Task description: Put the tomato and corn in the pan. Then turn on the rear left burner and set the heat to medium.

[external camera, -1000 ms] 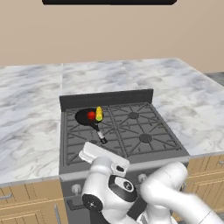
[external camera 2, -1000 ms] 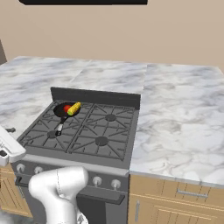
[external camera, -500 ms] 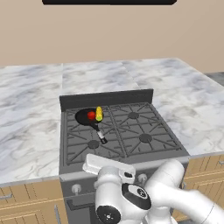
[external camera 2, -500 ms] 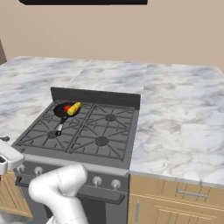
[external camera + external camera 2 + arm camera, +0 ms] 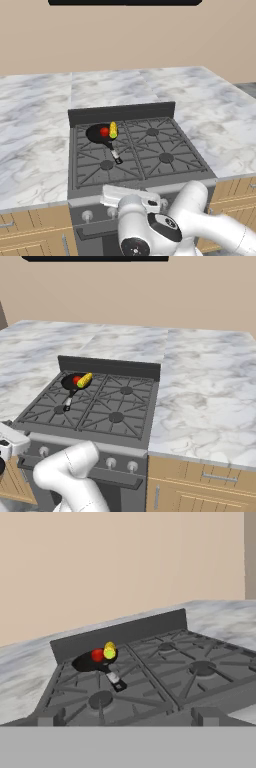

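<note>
At ten o'clock of the stove, the pan (image 5: 100,134) already holds tomato (image 5: 104,131) and corn (image 5: 113,129); the open end effector (image 5: 125,722) should next reach a front knob.

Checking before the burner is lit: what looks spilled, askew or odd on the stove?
Nothing stands out. The tomato and corn lie inside the pan on the rear left burner; nothing is spilled on the grates.

Base views high, either side of stove (image 5: 135,150); hand view low, front.
</note>
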